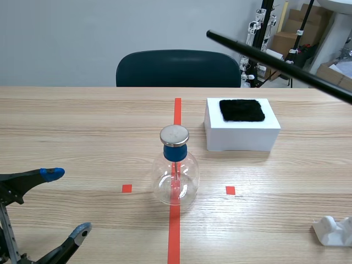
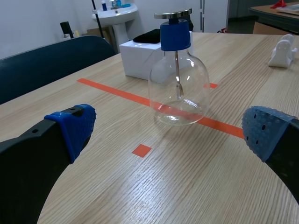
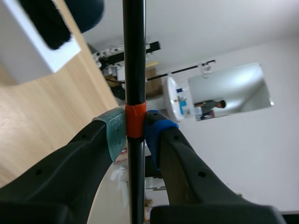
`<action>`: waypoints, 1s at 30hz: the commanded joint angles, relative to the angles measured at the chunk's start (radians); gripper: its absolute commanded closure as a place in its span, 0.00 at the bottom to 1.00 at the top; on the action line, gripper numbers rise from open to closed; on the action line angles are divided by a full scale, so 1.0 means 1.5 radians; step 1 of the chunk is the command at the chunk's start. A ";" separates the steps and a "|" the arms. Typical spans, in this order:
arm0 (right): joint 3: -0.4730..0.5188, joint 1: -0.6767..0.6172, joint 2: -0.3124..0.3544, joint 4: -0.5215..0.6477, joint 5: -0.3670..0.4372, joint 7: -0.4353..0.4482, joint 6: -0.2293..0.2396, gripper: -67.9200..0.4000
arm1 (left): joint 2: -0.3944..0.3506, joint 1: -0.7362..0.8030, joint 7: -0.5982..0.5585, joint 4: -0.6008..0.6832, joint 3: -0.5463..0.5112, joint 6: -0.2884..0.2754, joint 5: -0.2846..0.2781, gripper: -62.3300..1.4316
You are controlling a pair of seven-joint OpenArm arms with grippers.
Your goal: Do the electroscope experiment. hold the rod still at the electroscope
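Observation:
The electroscope (image 1: 175, 168) is a clear glass flask with a blue neck and a flat metal cap, standing on the red centre line of the table; in the left wrist view the electroscope (image 2: 178, 74) stands ahead of my open fingers. A long black rod (image 1: 278, 64) slants across the scene's upper right, its tip high above the table and well apart from the flask's cap. My right gripper (image 3: 134, 128) is shut on the rod (image 3: 132, 56) at its orange tape band. My left gripper (image 1: 65, 204) rests open near the table's near left corner, holding nothing.
A white box (image 1: 241, 130) with a black fur pad (image 1: 241, 110) on top sits right of the centre line. A small white object (image 1: 334, 230) lies at the near right. A dark chair (image 1: 179, 69) stands behind the table.

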 commanded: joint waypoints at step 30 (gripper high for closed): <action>-0.173 0.109 0.163 0.008 -0.303 -0.213 -0.022 1.00 | -0.006 -0.004 -0.011 0.007 -0.008 0.001 -0.009 0.00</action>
